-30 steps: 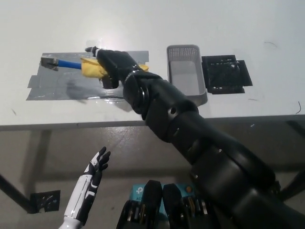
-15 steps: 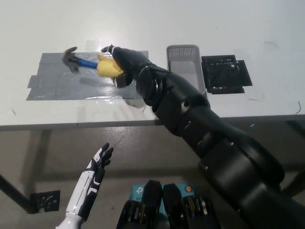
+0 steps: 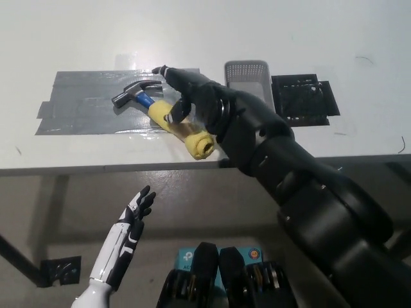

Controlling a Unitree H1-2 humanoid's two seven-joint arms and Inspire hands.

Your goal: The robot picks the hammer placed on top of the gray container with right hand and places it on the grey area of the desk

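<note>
The hammer [image 3: 149, 106] lies flat on the grey taped area [image 3: 77, 106] of the white desk. Its steel head [image 3: 131, 95] points left, and its blue and yellow handle runs down-right to the desk's front edge. My black right hand [image 3: 183, 90] hovers over the middle of the handle. It is open with fingers spread, and one fingertip [image 3: 171, 117] is against the yellow grip. The grey container [image 3: 246, 67] stands behind my forearm, which hides most of it. My white left hand [image 3: 127, 234] rests open below the desk edge at the lower left.
A black mat [image 3: 305, 99] lies right of the container. The desk's front edge [image 3: 77, 168] runs across the middle of the picture, with floor below it. The yellow handle end [image 3: 200, 145] sits close to that edge.
The right hand has drawn back to the right and let go. The hammer, held aloft before, now lies on the grey area with its handle swung toward the front edge.
</note>
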